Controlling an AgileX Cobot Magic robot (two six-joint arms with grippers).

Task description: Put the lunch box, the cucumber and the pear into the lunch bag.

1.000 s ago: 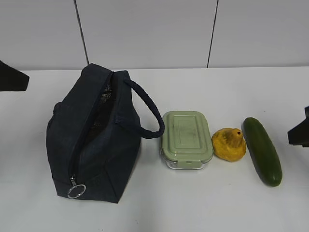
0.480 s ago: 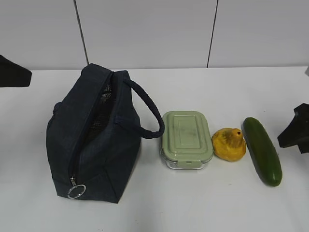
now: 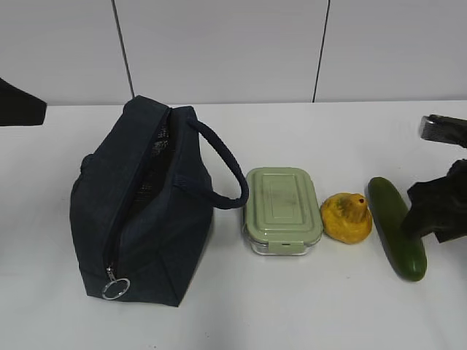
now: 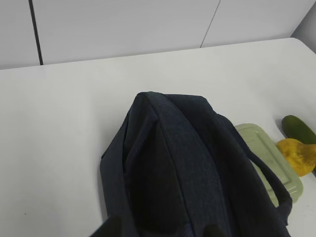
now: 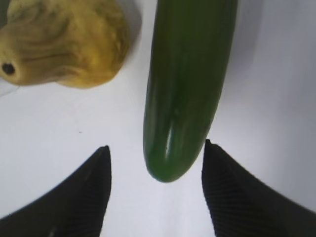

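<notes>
The right gripper [image 5: 155,163] reaches in from the right edge of the scene, low over the near end of the cucumber [image 3: 396,227]; its wrist view shows the two ribbed black fingers [image 5: 84,192] spread apart, one on each side of the cucumber's rounded tip, with white table showing between each finger and the green skin, so it holds nothing. The left gripper [image 4: 163,232] hovers at the left edge of the scene, angled toward the lunch bag [image 3: 142,204], only the dark tips of its fingers showing at the bottom of its wrist view, apart and empty. The lunch bag stands on the left of the white table [image 3: 292,313], zipper partly open. Just right of it sits the lunch box [image 3: 282,209], then the pear [image 3: 346,217], then the cucumber lying near to far. No writing or label can be read on anything.
</notes>
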